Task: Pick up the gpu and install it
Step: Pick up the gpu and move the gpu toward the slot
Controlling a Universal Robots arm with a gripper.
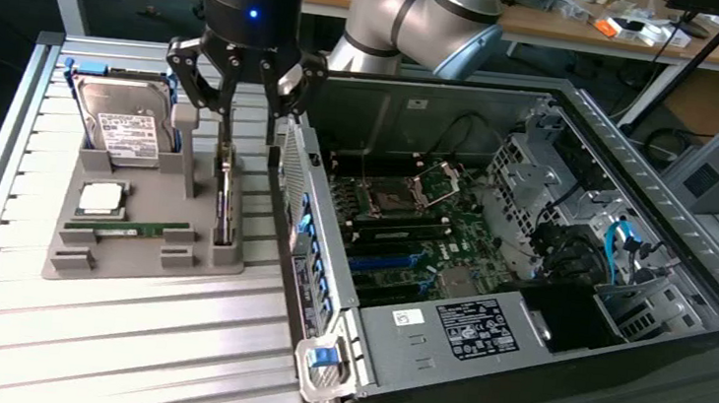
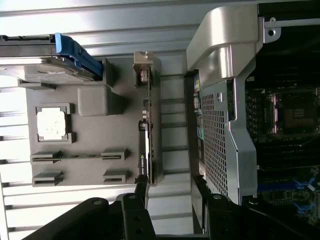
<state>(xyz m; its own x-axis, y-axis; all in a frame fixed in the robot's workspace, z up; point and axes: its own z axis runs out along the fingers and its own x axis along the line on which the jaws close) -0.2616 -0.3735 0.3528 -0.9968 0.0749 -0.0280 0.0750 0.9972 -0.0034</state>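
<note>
**Gripper (image 1: 250, 137) open over gpu (image 1: 225, 199)**

The gripper's fingers were partly open and held nothing. The gpu stood on edge in the grey holder (image 1: 130, 254), just below one fingertip. The open computer case (image 1: 408, 107) lay beside the other.

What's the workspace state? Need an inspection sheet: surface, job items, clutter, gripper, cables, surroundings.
Surface: slatted metal table with a grey parts holder on it.
Job's things: gpu stands on edge in a holder slot; open PC case beside it, motherboard exposed.
Clutter: hard drive, CPU and memory stick in the holder.
Gripper: gripper open above the gpu, holding nothing.
Cables: blue cable and black cables inside the case.
Surroundings: workbench behind, loose items on it.
</note>
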